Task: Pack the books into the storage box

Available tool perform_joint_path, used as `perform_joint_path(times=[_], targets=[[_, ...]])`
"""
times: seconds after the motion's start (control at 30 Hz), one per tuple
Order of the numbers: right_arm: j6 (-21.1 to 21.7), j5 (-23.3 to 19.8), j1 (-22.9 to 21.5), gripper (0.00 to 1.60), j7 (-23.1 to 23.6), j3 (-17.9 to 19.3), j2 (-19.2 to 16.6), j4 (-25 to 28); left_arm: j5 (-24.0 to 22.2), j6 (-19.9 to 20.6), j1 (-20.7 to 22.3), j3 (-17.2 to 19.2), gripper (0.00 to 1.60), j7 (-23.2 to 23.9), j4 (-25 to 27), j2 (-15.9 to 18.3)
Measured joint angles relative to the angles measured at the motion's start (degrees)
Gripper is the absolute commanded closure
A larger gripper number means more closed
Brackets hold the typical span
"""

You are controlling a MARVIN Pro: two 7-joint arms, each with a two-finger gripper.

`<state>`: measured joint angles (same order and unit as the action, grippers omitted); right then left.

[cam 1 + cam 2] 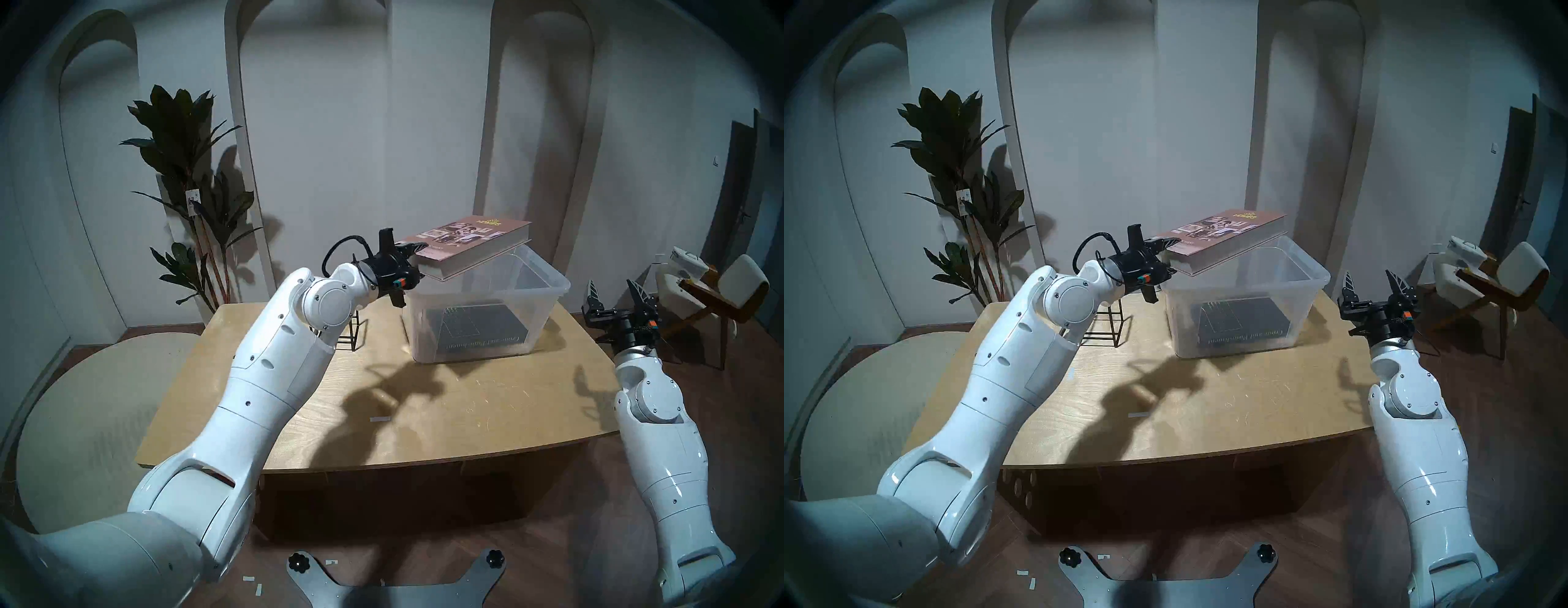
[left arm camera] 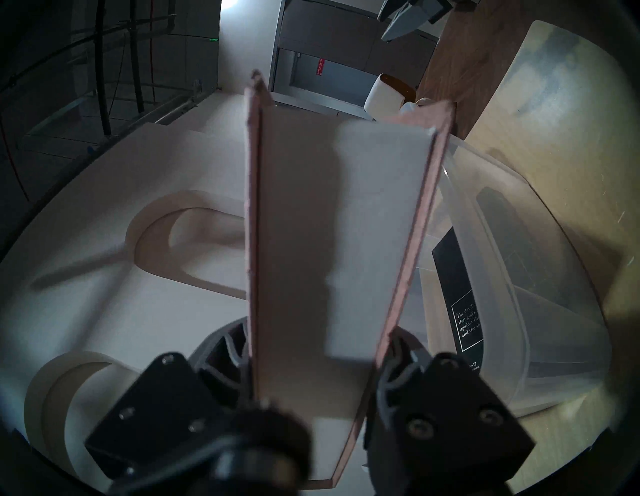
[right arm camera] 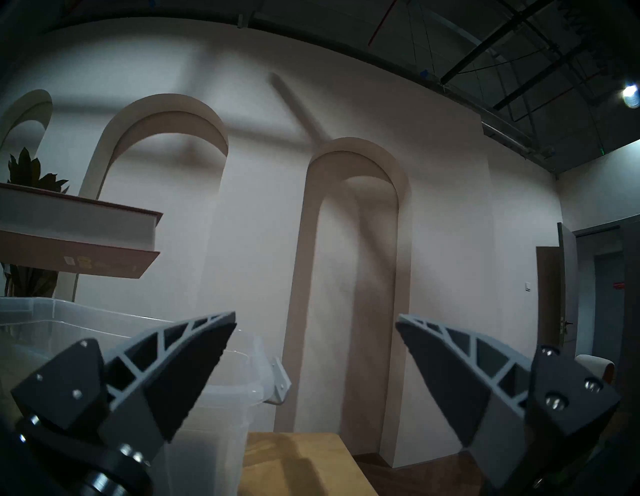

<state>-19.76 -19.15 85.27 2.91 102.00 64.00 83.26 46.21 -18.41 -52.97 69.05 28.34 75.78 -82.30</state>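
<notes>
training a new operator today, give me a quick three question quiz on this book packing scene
1. True or false: the black book already lies inside the clear box.
2. Which gripper holds the brown book? A) left gripper B) right gripper C) neither
3. Fill in: the black wire rack stands on the ____, apart from the box.

Key: 1 true; 2 A, held flat above the box, while the right gripper is open and empty; 3 table.

On the black book (image 2: 462, 301) inside the storage box (image 2: 519, 311): white boxed lines beginning "The devil", "that god", "against the", "and the"; spine lettering and the reddish-brown book's (image 1: 462, 237) yellow logo too blurred to read.
</notes>
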Motion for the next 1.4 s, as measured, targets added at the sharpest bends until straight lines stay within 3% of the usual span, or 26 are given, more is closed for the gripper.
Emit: perform_joint_path(times=[0.33, 1.4], targets=[[0.11, -0.65, -0.71, 0.0, -1.27, 2.08, -1.11, -1.88, 1.71, -3.7, 4.12, 0.97, 1.6, 0.8, -8.43, -2.84], [0.14, -0.83, -1.64, 0.0, -2.24, 2.01, -1.87, -2.99, 9.84, -14.33, 16.74, 0.1, 1.6, -0.85, -29.91, -10.07]])
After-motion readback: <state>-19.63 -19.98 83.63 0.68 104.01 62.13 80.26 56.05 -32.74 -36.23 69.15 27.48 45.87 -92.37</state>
